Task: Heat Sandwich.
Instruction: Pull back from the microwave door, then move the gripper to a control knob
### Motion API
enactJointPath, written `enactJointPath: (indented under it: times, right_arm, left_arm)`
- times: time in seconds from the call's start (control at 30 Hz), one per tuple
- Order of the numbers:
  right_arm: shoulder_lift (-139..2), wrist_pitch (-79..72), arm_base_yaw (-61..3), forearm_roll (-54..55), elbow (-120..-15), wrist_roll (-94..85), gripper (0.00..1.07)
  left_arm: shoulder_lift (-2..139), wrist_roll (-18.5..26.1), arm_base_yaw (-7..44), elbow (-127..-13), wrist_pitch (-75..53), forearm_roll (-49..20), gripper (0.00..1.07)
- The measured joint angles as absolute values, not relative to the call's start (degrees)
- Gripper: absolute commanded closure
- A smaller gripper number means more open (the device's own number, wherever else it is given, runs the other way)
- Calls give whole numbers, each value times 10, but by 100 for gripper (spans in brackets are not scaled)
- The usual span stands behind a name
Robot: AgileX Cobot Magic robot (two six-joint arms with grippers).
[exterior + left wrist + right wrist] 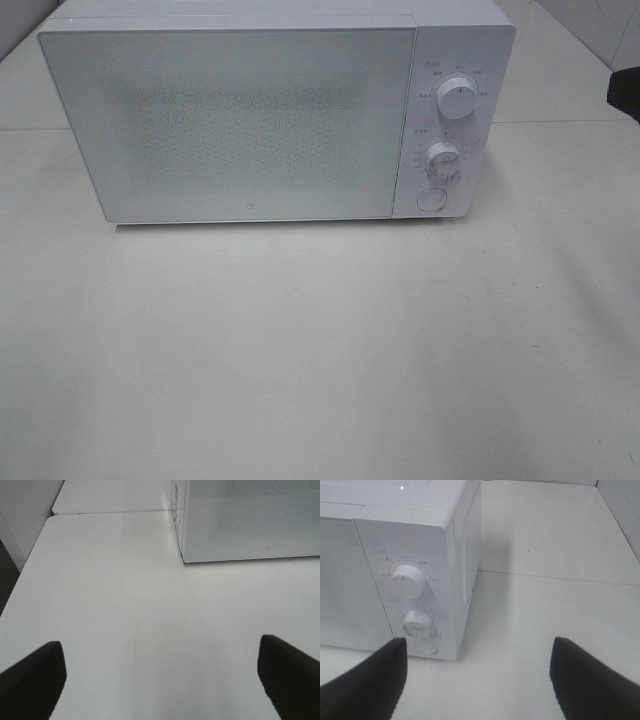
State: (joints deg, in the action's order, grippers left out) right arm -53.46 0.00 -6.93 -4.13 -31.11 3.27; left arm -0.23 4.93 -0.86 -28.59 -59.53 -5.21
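White counter (320,400) pretty much everywhere, plain and pale, and the whole near stretch in front is just bare surface. Both wrist cams look out low over it. Left fingers (35,680) are spread wide apart with nothing between them, only counter underneath, and they sit near the front left corner of the microwave (250,120) without touching it. Right fingers (370,675) are also spread apart and holding nothing, pointed at the microwave's control end, again a gap away from it. The microwave itself is a white box standing square on the counter, taking up most of the back. Its door (240,130) is shut flat, and the speckled window is too frosty to see through, so honestly I can't tell where the sandwich is, no view shows it. On the panel at the right of the door you get an upper knob (457,101), a lower knob (441,157) below it and a round button (432,199) at the bottom. Past that, a seam (560,121) runs across the counter beside the microwave. Further back, at the right edge, there's a dark shape (626,95) I can't make out, and a bit of tiled wall (600,25) in the far corner.
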Motion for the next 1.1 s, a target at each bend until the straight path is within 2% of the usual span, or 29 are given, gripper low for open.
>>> enactJointPath:
  times: [0.37,0.63,0.8,0.93,1.1]
  right_arm:
    - [-630,-170,-69,-33,-286,13,31]
    - [-679,-311,-95,73,-229,-76,31]
    - [-706,-386,-155,154,-204,-136,31]
    - [-732,-468,-230,241,-183,-170,31]
    - [-759,-531,-285,288,-174,-179,31]
  left_arm:
    - [-2,49,-9,-286,-595,-52,9]
    - [-2,49,-9,-286,-595,-52,9]
    - [-2,49,-9,-286,-595,-52,9]
    - [-2,49,-9,-286,-595,-52,9]
    - [-2,49,-9,-286,-595,-52,9]
